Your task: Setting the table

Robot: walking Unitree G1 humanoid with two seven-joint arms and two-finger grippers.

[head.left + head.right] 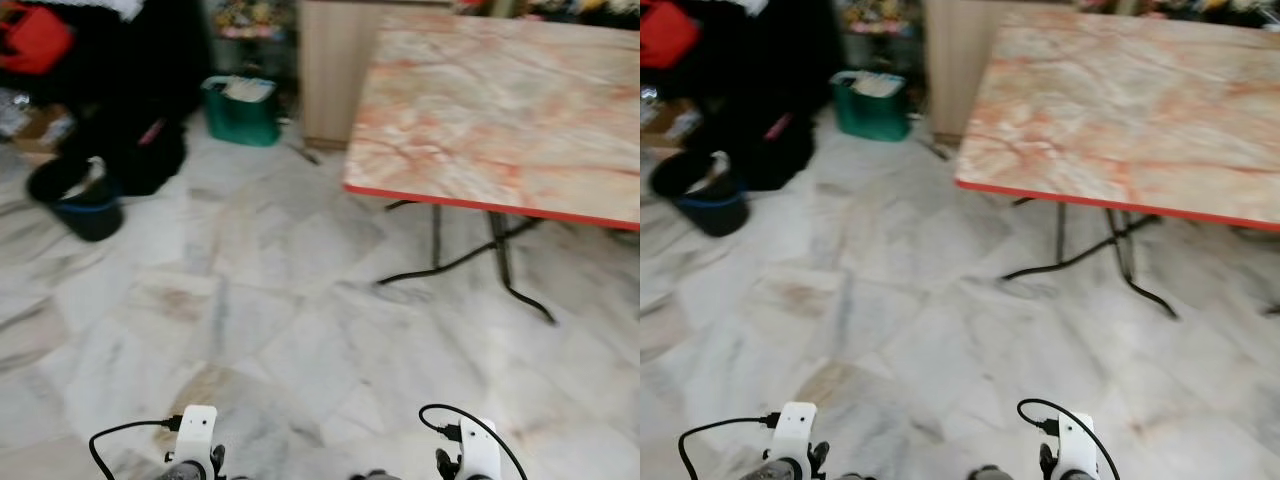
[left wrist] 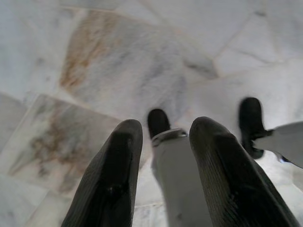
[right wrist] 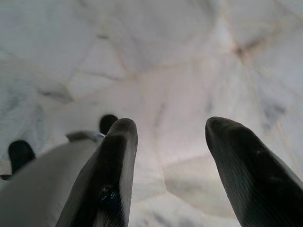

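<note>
The table (image 1: 500, 100) stands ahead to the right, its marbled top bare, so nothing is laid yet. Both arms hang low over the floor (image 1: 250, 300): left gripper (image 2: 165, 142) and right gripper (image 3: 165, 142) spread, carrying nothing, probably mid-approach.

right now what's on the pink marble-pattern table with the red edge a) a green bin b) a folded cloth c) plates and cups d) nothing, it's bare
d: the pink marble-pattern table top with the red edge shows only bare surface, while the green bin stands on the white marble floor to the left of it.
</note>
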